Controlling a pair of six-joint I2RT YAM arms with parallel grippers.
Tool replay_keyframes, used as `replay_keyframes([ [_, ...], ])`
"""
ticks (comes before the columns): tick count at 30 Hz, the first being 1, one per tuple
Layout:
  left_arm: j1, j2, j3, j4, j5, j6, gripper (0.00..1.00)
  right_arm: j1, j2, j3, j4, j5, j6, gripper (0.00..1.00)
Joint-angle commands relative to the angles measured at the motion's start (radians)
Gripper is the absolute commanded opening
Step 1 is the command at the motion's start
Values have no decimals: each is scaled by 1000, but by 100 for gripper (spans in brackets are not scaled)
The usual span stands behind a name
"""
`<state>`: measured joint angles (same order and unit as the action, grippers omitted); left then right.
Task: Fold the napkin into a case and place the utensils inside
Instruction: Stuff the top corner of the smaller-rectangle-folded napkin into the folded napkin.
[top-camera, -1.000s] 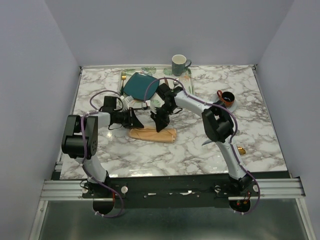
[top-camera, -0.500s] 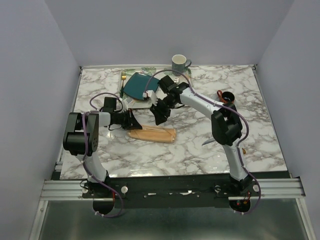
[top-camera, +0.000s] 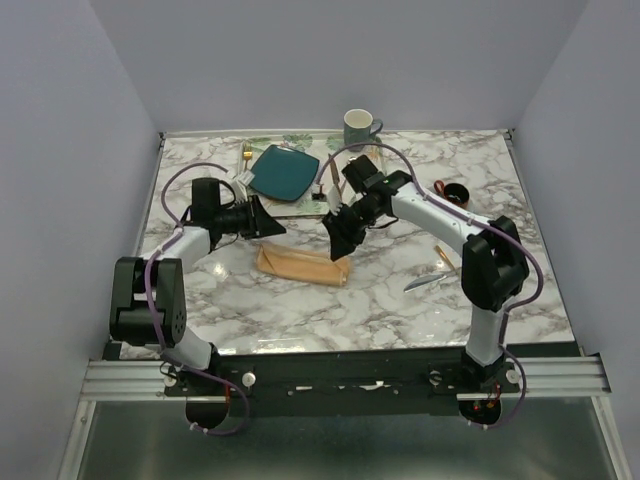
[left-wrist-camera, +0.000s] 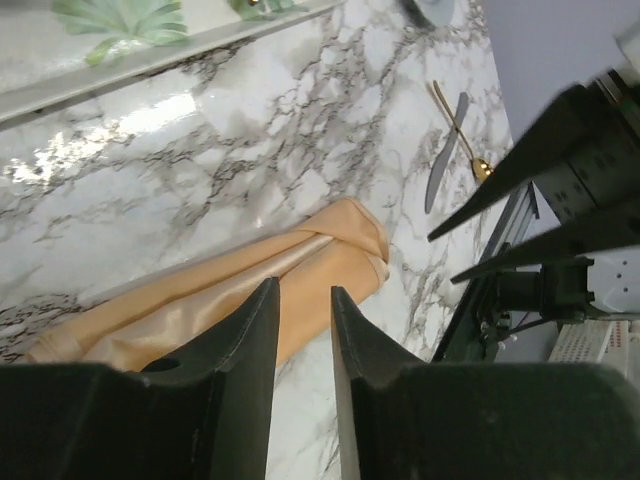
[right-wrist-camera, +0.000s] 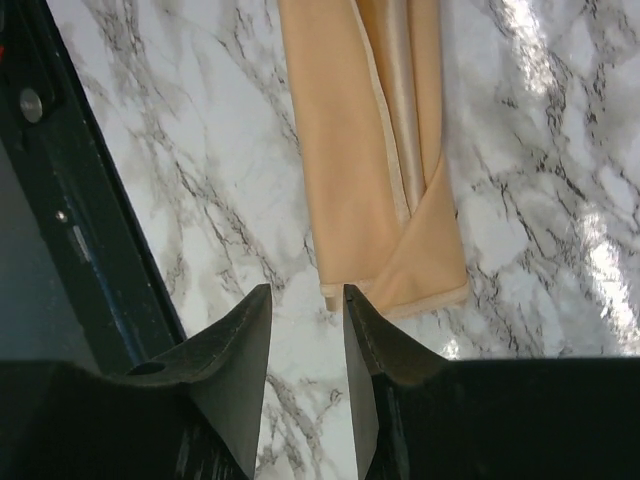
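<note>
At centre of the overhead frame: napkin folded, both pincers free of it.

The peach-tan cloth napkin (top-camera: 303, 266) lies as a long narrow strip on the white marble worktop (top-camera: 380, 300), with layers overlapping at its right end. The left pincer (left-wrist-camera: 302, 300) hangs above the strip's left part and the right pincer (right-wrist-camera: 307, 300) above its right end. Both have jaws slightly spread and pinch nothing. The plain silver-grey table knife (left-wrist-camera: 436, 180) and the slim gold spoon (left-wrist-camera: 482, 170) lie crossed at right of the overhead frame, well apart from the napkin. Judged risks: the loose folds may spring open if a tip snags only the top layer. The crossed utensils lie flat on slick stone, so one may slip or drag the other when pinched.
</note>
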<state>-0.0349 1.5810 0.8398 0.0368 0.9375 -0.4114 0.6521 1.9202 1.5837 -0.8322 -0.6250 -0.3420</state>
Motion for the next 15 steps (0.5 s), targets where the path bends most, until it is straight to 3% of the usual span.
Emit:
replay_keyframes([
  [1,-37,-50,-56,-35,73,29,29,-98,-38,-54,-12,-122,142,43],
  [5,-89,-1,-77,-35,43,28,12,-137,2,-87,31,-171,237,43],
  [8,-103,48,-82,-16,9,-6,6,-144,37,-90,65,-185,277,43],
  [15,-102,172,-82,66,-46,-79,1,-144,131,-96,114,-186,314,41],
])
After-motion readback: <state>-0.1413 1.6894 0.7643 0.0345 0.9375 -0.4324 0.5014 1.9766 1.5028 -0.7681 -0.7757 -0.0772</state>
